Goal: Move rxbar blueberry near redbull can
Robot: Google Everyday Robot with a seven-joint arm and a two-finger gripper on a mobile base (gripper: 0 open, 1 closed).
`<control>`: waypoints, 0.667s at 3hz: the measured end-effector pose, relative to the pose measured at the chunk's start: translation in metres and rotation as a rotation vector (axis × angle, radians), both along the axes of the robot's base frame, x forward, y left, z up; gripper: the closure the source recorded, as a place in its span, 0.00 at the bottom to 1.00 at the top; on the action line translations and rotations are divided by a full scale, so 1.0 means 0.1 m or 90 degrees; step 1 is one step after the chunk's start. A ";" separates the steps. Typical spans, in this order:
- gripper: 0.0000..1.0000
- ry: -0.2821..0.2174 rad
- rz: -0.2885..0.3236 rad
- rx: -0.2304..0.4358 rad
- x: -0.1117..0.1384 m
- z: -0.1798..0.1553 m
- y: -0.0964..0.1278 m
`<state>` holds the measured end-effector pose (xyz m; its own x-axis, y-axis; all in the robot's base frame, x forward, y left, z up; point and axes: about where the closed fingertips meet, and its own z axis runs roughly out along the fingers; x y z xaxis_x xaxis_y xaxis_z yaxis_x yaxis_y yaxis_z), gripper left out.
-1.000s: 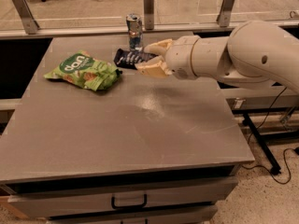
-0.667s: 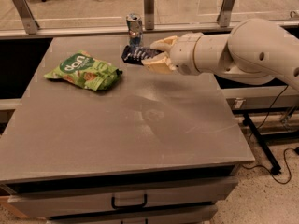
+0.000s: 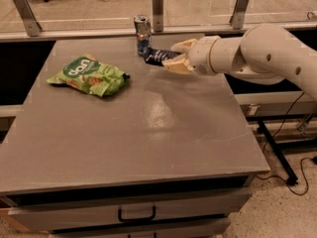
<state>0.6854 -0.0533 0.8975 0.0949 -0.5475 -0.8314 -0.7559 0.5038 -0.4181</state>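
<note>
The rxbar blueberry (image 3: 157, 56) is a flat dark navy wrapper held in my gripper (image 3: 177, 56), a little above the grey table (image 3: 148, 133) near its back edge. The gripper's cream fingers are shut on the bar's right end. The redbull can (image 3: 142, 34) stands upright at the back of the table, just left of and behind the bar's free end. The bar's left tip is very close to the can's base. My white arm reaches in from the right.
A crinkly green chip bag (image 3: 89, 75) lies on the left part of the table. A glass barrier with metal posts (image 3: 157, 8) runs behind the table. Drawers with a handle (image 3: 136, 214) sit below the front edge. Cables lie on the floor at right.
My gripper has carried the bar down and to the right, toward the back of the table, so its free end now sits beside the can.
</note>
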 end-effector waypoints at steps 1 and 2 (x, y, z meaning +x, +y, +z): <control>0.82 0.006 -0.017 0.001 0.24 -0.15 -0.05; 0.58 0.006 -0.029 -0.002 0.46 -0.26 -0.02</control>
<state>0.7315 -0.0551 0.8718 0.0613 -0.5536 -0.8305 -0.7358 0.5371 -0.4124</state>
